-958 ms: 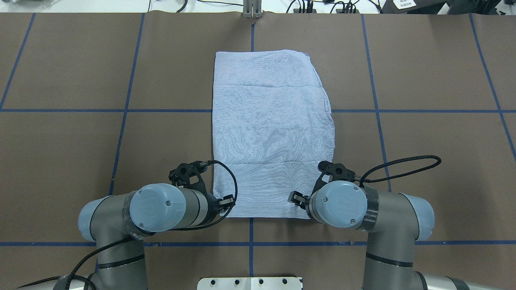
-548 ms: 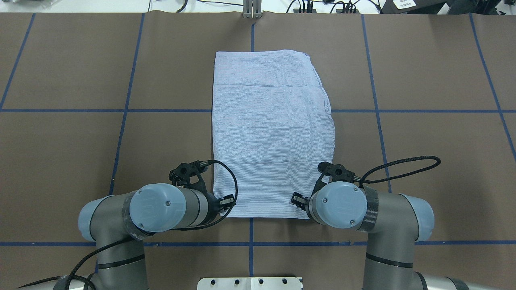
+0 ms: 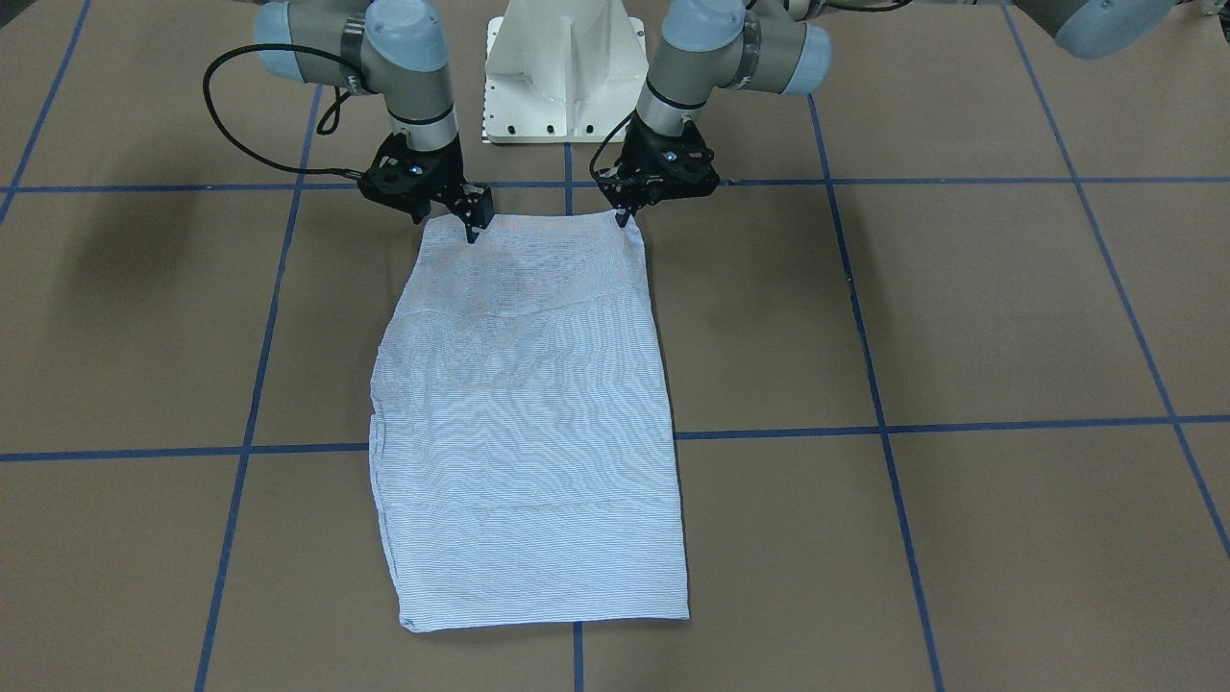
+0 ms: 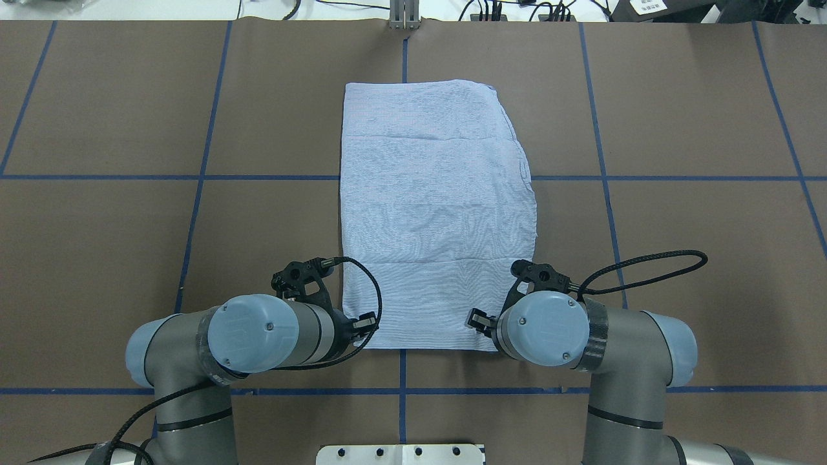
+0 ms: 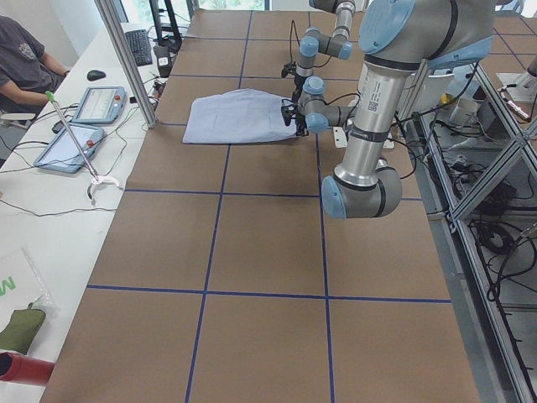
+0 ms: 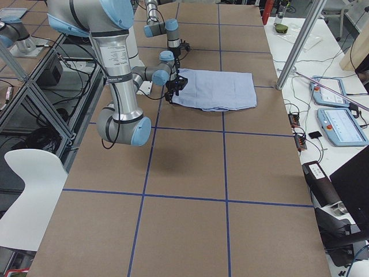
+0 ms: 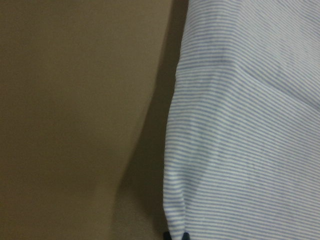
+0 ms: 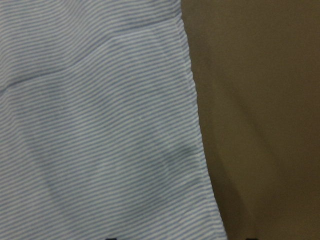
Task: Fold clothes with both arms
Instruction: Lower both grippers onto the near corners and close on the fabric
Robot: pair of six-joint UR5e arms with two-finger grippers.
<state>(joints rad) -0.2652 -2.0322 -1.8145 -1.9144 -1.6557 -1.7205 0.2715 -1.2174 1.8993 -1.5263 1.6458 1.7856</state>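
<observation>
The light blue-and-white striped shirt (image 4: pixel 433 213) lies flat on the table as a long folded rectangle, also seen from the front (image 3: pixel 519 413). Collar, buttons and pocket are hidden. My left gripper (image 3: pixel 627 217) is down at the shirt's near-left corner. In the left wrist view its tips (image 7: pixel 176 236) sit close together, pinching the puckered shirt edge (image 7: pixel 210 150). My right gripper (image 3: pixel 473 231) is at the near-right corner. In the right wrist view its dark tips show far apart at the bottom edge, on either side of the shirt's edge (image 8: pixel 192 100).
The white pedestal base (image 3: pixel 562 67) stands just behind the grippers. Blue tape lines (image 4: pixel 194 177) divide the brown table cover. A black cable (image 4: pixel 646 261) loops out from the right wrist. Tablets (image 5: pixel 84 105) and an operator are beyond the table's far edge.
The visible finger part of my right gripper drew in slightly toward the wrist. The left arm and the shirt have not moved.
</observation>
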